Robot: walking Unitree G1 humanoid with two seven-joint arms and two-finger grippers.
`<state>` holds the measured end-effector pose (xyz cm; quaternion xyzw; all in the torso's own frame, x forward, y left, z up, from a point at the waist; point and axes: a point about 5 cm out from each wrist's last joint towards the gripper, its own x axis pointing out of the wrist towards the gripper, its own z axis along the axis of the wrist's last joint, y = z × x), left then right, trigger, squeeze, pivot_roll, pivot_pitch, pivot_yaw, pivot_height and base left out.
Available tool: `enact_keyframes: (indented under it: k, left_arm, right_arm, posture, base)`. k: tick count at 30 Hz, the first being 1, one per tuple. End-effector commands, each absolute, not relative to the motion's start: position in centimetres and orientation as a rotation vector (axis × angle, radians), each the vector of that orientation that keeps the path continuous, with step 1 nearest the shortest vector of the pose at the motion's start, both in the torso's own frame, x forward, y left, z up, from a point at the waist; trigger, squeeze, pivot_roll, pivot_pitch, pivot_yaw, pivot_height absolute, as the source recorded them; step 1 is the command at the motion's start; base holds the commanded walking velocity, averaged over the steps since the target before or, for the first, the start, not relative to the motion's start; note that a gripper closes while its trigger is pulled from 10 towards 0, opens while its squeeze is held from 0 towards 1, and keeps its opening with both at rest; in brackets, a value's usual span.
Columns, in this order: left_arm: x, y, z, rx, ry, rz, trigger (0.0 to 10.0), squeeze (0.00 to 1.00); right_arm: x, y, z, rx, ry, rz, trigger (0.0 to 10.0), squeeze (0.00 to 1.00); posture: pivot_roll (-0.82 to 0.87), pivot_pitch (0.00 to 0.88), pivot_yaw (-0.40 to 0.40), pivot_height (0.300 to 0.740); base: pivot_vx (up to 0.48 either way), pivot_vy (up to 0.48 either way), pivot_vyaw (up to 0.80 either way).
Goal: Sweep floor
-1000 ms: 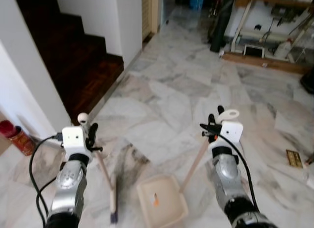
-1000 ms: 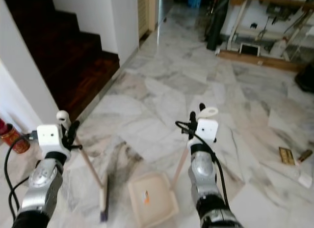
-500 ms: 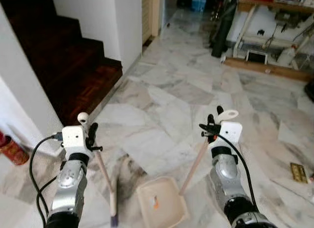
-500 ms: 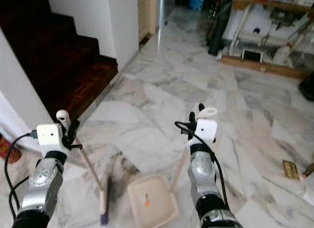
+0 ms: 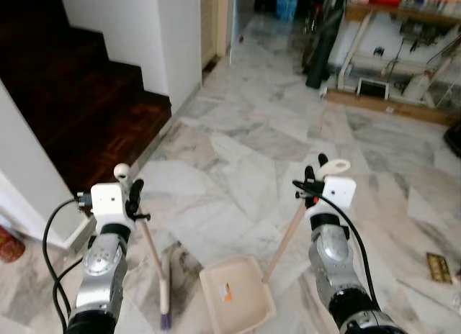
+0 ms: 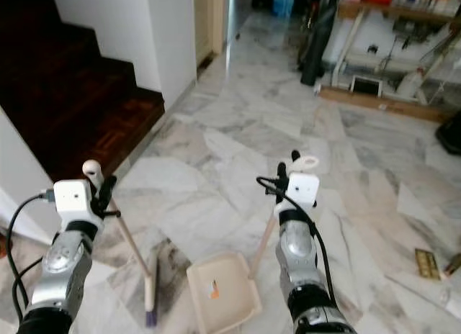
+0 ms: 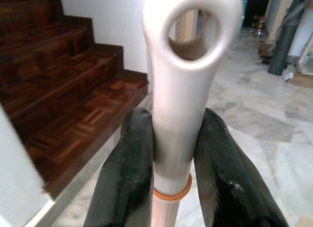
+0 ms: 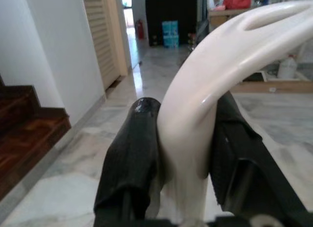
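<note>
My left gripper is shut on the white looped top of a broom handle. The wooden stick runs down to the broom head, which rests on the marble floor ahead of me on the left. My right gripper is shut on the cream handle of a dustpan. Its stick slants down to the beige dustpan tray, which sits on the floor between my arms, right beside the broom head. A small orange scrap lies inside the tray.
Dark wooden stairs rise at the left behind a white wall. A doorway and corridor open ahead. A wooden shelf rack with clutter stands at the far right. A small brown object lies on the floor at right.
The whole view has shifted: I have moved forward and the stairs and the red can at the left have slid back. Both grippers keep their hold; broom and dustpan stay in the same pose.
</note>
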<state>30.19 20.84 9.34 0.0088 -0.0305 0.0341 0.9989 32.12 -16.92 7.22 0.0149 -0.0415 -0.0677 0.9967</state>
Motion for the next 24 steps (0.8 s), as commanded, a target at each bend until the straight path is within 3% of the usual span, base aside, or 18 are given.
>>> enact_keyframes:
  k: [1, 24]
  left_arm:
    - [30.49, 20.73, 10.38, 0.015, -0.108, 0.058, 10.0, 0.00]
    - [30.55, 20.87, 10.50, 0.018, -0.108, 0.059, 10.0, 0.00]
  right_arm:
    - [32.82, -16.90, 8.70, 0.013, -0.144, -0.127, 10.0, 0.00]
    - [32.97, -16.82, 8.80, 0.018, -0.143, -0.124, 10.0, 0.00]
  posture:
    - [0.03, 0.000, -0.029, 0.740]
    - [0.03, 0.000, -0.027, 0.740]
  base:
    - [0.386, 0.000, 0.00]
    - [0.387, 0.000, 0.00]
